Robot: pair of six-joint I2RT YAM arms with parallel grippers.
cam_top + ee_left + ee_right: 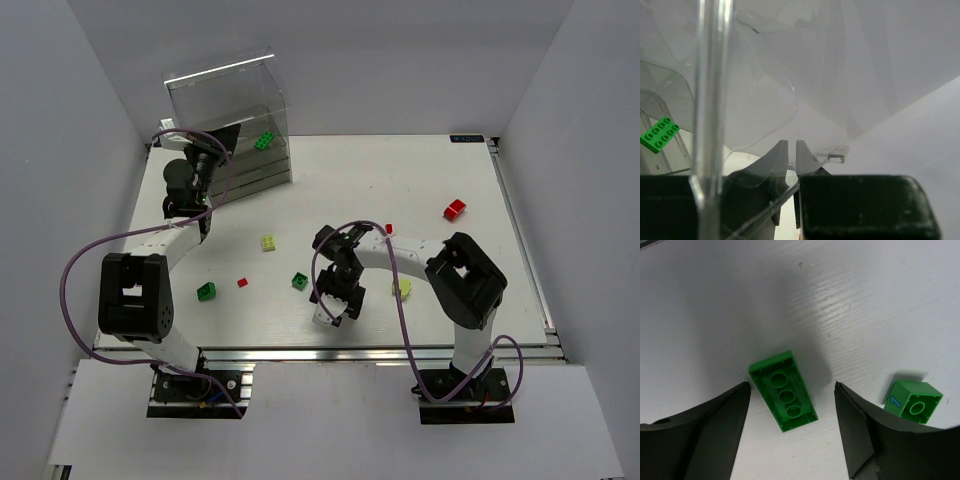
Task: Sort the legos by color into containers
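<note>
The spread right end effector [791, 385] is straddling an upturned long green brick [784, 392] on the table [865, 300], a smaller green brick [914, 402] lying just beside one finger [875, 440]. Farther back, the left end effector [792, 152] is pinching the clear cabinet [225, 105] by its panel.

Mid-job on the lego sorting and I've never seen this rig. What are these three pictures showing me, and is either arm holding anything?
These are two robot arms bolted at the near edge of a table. The overhead picture shows both; the other two come from a camera on each wrist. The left gripper is nearly closed, apparently pinching a clear panel of the clear cabinet, which has a green lego inside. The right gripper is open and holds nothing; it straddles an upside-down green brick, with a small green cube beside it. A yellow-green brick and a red brick, among others, lie loose on the table.
</note>
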